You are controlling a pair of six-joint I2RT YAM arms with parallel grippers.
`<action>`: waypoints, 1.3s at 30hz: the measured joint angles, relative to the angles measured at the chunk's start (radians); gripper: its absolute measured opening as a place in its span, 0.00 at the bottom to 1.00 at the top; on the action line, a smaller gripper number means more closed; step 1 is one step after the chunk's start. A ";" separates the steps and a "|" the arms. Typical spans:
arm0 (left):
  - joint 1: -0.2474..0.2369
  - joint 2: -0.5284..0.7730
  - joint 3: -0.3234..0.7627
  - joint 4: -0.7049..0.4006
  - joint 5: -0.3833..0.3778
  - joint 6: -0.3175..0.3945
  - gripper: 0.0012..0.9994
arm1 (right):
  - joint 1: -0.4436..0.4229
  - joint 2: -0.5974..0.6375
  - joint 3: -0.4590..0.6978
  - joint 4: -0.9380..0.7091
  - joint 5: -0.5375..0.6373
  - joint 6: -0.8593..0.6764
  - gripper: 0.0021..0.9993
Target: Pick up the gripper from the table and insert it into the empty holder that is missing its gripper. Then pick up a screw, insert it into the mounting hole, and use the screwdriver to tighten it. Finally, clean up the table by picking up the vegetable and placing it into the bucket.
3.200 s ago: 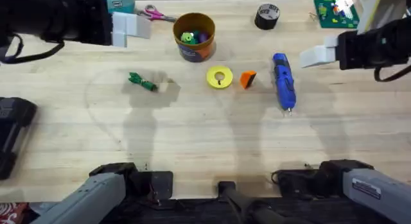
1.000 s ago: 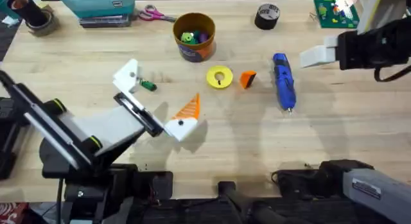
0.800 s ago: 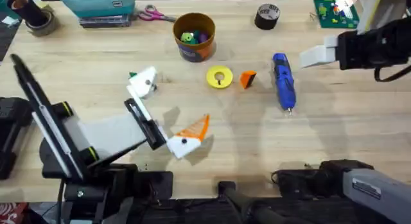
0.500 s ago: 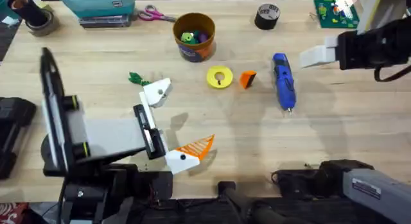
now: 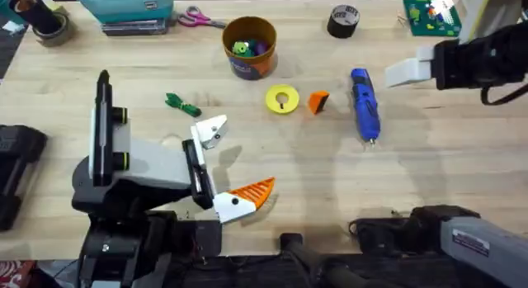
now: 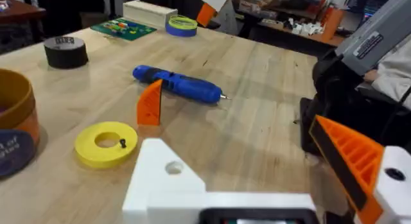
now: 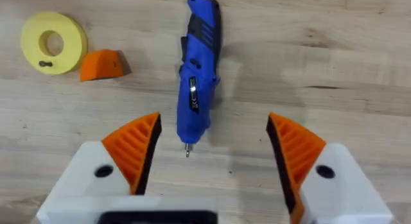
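Orange and ridged, the gripper (image 5: 318,101) lay on the wooden table (image 5: 330,172), just beside a yellow disc (image 5: 282,99) and near the screwdriver (image 5: 363,105). The left wrist view showed a small dark screw (image 6: 122,143) on the disc, and the holder (image 6: 168,185) as a bare white finger with an empty hole. The overhead view showed the vegetable (image 5: 182,104) lying apart from the bucket (image 5: 249,46), which held a lime-green toy (image 5: 241,49). The left claw (image 5: 223,164) stood open over the near table, one finger padded, one bare. The right claw (image 7: 212,144) was open above the screwdriver, both pads fitted; overhead, that arm sat at the far right edge.
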 joint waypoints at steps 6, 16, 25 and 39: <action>0.000 0.000 0.000 -0.038 0.016 0.045 0.99 | 0.000 0.000 0.000 0.000 0.000 0.000 1.00; 0.000 0.000 0.000 -0.038 0.019 0.092 0.99 | 0.000 0.000 0.000 0.000 0.000 0.000 1.00; 0.000 0.000 0.000 -0.039 0.020 0.093 0.99 | 0.000 0.000 0.000 0.000 0.000 0.000 1.00; 0.000 0.000 0.000 -0.038 0.016 0.096 0.99 | 0.000 0.000 0.000 0.000 0.000 0.000 1.00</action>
